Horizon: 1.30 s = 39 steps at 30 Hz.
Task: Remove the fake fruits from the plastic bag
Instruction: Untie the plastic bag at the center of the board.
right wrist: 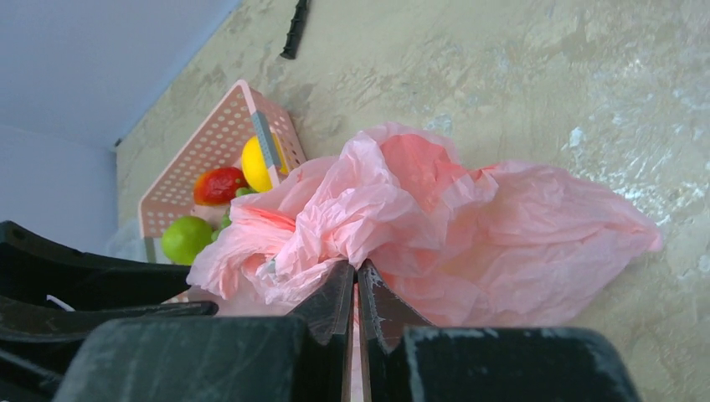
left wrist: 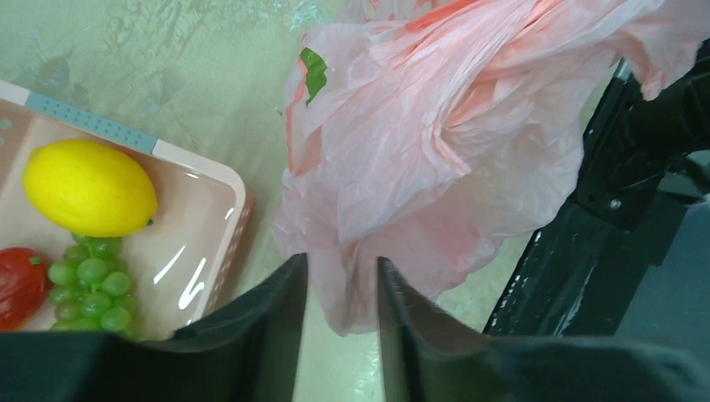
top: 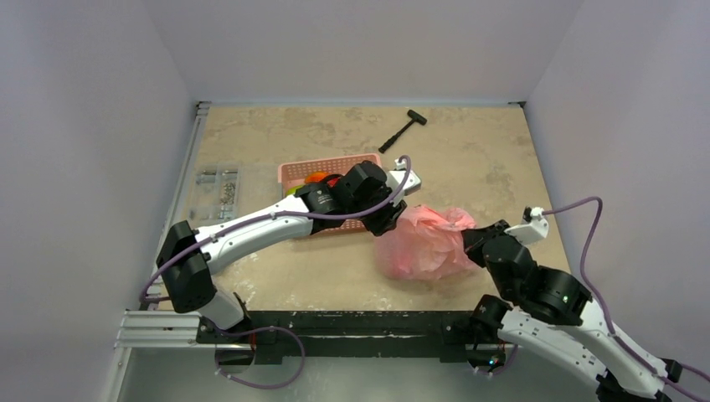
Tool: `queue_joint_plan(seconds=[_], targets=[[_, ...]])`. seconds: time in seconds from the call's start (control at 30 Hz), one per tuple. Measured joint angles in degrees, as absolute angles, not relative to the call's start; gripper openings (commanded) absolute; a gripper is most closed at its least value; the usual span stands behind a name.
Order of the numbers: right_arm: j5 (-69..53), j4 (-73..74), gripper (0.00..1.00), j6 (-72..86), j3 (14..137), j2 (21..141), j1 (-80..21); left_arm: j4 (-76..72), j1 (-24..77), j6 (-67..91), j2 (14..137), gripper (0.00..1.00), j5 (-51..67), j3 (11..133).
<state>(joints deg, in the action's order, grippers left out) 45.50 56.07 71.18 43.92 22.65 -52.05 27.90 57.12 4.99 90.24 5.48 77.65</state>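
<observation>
The pink plastic bag hangs crumpled from my right gripper, right of the pink basket. My right gripper is shut on a fold of the bag at its near right side. My left gripper stands open at the bag's left edge, and a loose fold of the bag hangs between its fingers. A green scrap shows at the bag's folds; whatever else is inside is hidden. A yellow oval fruit and a red fruit lie in the basket.
The basket also holds green grapes and a round green fruit. A black hammer lies at the back. A clear box of small parts sits at the left edge. The left arm reaches over the basket.
</observation>
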Motion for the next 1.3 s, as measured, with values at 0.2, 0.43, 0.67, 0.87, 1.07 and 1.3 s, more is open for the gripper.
queue_joint_plan(seconds=[0.2, 0.43, 0.67, 0.87, 1.07, 1.3], targets=[[40.05, 46.15, 0.00, 54.35, 43.90, 25.82, -52.05, 25.02, 57.08, 5.23, 85.30, 0.64, 7.84, 73.45], [27.88, 32.75, 0.00, 40.69, 41.04, 26.33, -52.05, 21.65, 57.08, 5.32, 81.73, 0.64, 8.08, 72.25], [20.69, 27.38, 0.00, 35.97, 40.47, 29.12, -52.05, 23.20, 57.08, 5.06, 85.25, 0.41, 8.56, 73.65], [19.40, 26.55, 0.00, 35.14, 40.47, 28.71, -52.05, 27.00, 57.06, 4.43, 90.15, 0.00, 7.29, 76.82], [29.26, 33.17, 0.00, 45.15, 40.71, 27.20, -52.07, 27.44, 56.66, 4.32, 89.95, 0.00, 1.41, 77.14], [41.41, 50.43, 0.00, 68.86, 43.05, 20.67, -52.05, 24.64, 54.41, 4.99, 85.60, 0.00, 0.23, 74.22]])
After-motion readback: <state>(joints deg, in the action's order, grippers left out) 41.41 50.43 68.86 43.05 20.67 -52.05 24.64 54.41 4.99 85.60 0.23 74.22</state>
